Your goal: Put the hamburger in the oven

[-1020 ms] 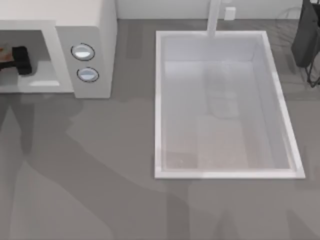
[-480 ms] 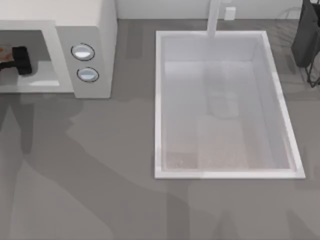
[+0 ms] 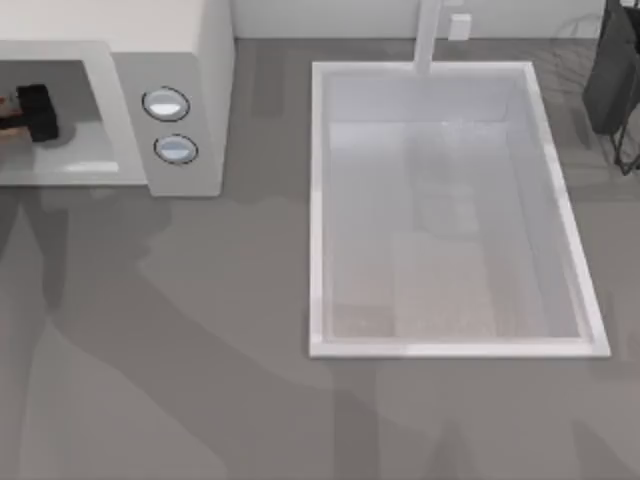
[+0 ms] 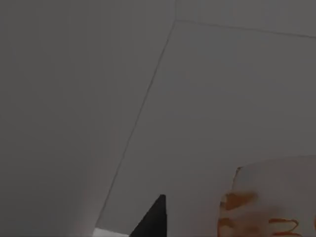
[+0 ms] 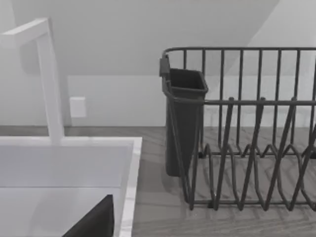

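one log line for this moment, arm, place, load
left gripper | inside oven cavity | hamburger near fingertip, grip unclear | sink at right, holds nothing

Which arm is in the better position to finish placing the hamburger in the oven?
The left. The left gripper is already inside the oven cavity at the table's left, with the hamburger close beside it. The right arm is parked by the dish rack, across the sink.

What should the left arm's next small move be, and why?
Probably let go and back out. The left gripper is inside the oven cavity, and the hamburger lies right by its fingertip over the cavity floor, so it looks delivered. Whether the fingers have opened is unclear. The right arm is parked near the dish rack.
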{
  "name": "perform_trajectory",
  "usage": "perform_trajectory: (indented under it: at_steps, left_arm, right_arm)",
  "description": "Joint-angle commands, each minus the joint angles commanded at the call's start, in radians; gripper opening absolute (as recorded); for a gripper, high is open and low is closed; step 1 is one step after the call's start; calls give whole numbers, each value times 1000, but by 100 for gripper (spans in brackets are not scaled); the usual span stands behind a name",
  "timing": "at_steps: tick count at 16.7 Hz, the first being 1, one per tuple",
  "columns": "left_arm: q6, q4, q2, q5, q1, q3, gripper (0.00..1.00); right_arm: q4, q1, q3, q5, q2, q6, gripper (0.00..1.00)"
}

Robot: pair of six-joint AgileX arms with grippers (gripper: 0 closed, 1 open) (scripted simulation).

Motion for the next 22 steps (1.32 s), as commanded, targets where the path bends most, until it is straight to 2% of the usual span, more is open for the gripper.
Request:
perform_trajectory:
  at_steps: [5, 16, 22]
  left_arm:
    - [-2, 84, -88, 4, 4, -105, 100]
    - [16, 259, -294, 68, 55, -584, 100]
    - [45, 373, -388, 111, 112, -770, 100]
  right_arm:
    - [0, 0, 0, 0, 0, 0, 100]
    - [0, 0, 0, 0, 0, 0, 100]
    - [0, 0, 0, 0, 0, 0, 100]
